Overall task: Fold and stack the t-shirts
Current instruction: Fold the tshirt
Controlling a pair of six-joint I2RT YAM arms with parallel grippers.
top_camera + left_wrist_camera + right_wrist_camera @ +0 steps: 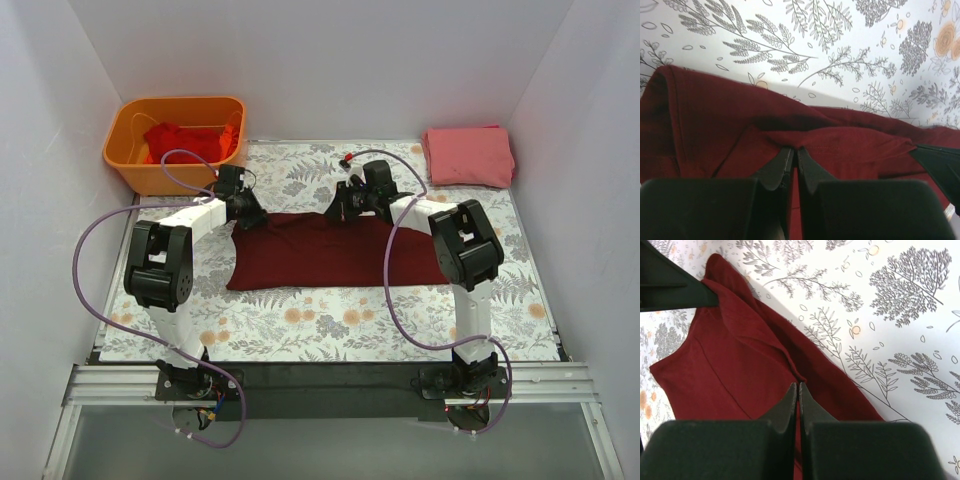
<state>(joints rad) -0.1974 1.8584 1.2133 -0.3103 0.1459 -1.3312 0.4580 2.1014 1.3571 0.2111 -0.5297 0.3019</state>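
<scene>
Top: maroon shirt point(330, 255) lies flat mid-mat point(330, 325), a soft wide rectangle; left claw point(250, 214) and right claw point(336, 210) sit at its far edge. Plastic bin point(130, 165) of red shirts point(185, 140) far left, folded pink shirt point(468, 156) far right. Left wrist: claw pinches a raised fold. Right wrist: claw pinches the shirt's edge.

No text, label or number is legible — anywhere.

The floral table point(330, 330) bears a maroon t-shirt point(320, 255), a pink t-shirt point(468, 157) (folded) and an orange bin point(160, 178).
</scene>
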